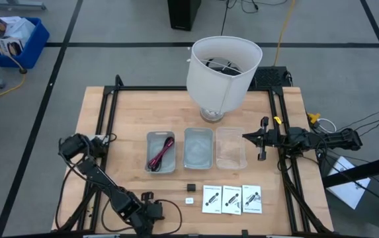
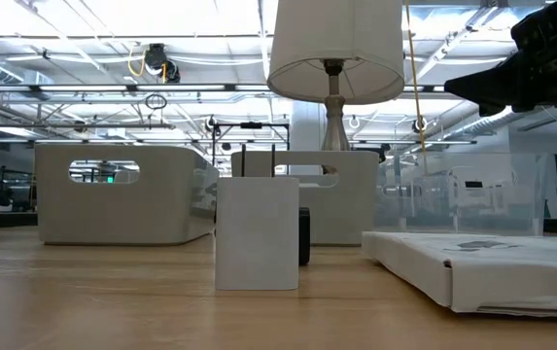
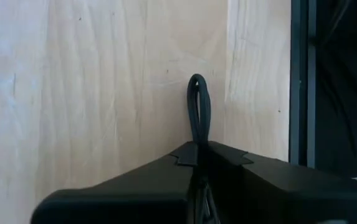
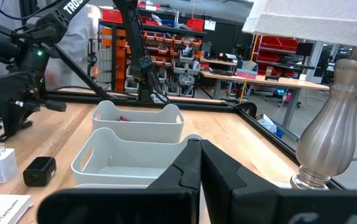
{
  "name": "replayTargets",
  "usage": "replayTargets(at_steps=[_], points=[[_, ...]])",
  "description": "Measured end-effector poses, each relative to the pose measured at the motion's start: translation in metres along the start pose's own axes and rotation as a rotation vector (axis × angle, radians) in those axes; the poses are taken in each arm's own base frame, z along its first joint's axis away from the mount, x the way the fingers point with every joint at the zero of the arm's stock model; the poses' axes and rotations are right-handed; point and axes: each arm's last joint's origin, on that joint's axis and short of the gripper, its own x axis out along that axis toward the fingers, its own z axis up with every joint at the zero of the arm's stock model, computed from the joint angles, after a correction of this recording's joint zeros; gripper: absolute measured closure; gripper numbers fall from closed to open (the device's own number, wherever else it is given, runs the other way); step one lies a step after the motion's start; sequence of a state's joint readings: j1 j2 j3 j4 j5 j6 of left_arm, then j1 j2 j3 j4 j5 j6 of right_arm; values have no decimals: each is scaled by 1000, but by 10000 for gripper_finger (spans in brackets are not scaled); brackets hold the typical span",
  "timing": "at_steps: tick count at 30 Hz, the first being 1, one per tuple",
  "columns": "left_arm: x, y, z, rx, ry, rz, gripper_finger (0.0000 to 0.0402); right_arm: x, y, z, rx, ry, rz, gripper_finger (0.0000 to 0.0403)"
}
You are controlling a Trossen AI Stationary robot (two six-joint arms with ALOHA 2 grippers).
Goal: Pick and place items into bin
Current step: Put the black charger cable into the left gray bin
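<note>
The left hand (image 1: 151, 210) is moving, closed on a looped black cable, at the bench's (image 1: 110, 125) seven o'clock; the right hand (image 1: 263, 140), pressed together, is hovering at three o'clock. The white block (image 1: 190, 199) and black cube (image 1: 191, 187) are lying just beside the left hand; it should stay shut and carry the cable to the left bin.

the three bins sit in a row mid-table: left bin (image 1: 161, 151), middle bin (image 1: 198, 147), clear bin (image 1: 231, 147). their tops are open from above. the big lamp (image 1: 221, 73) stands just behind them and blocks that side. in front, bare wood lies between the bins and the black cube (image 1: 191, 187), white block (image 1: 189, 199) and three card packets (image 1: 231, 198).
</note>
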State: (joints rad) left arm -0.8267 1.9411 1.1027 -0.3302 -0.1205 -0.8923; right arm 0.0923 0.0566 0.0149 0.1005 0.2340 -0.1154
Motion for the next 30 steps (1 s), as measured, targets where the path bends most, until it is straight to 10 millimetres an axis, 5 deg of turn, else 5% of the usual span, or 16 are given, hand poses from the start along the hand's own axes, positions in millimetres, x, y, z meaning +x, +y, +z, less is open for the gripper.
replayTargets(at_steps=[5, 10, 17, 23, 30], points=[[-23, 8, 13, 104, -123, 138, 391, 0, 0, 0, 0, 0, 0, 403], [-71, 15, 33, 86, -315, 263, 391, 0, 0, 0, 1, -1, 0, 403], [-122, 59, 55, -211, -512, 469, 391, 0, 0, 0, 0, 0, 0, 403], [-131, 108, 74, -387, -446, 602, 391, 0, 0, 0, 0, 0, 1, 403], [-112, 147, 90, -472, -256, 634, 391, 0, 0, 0, 0, 1, 1, 403]])
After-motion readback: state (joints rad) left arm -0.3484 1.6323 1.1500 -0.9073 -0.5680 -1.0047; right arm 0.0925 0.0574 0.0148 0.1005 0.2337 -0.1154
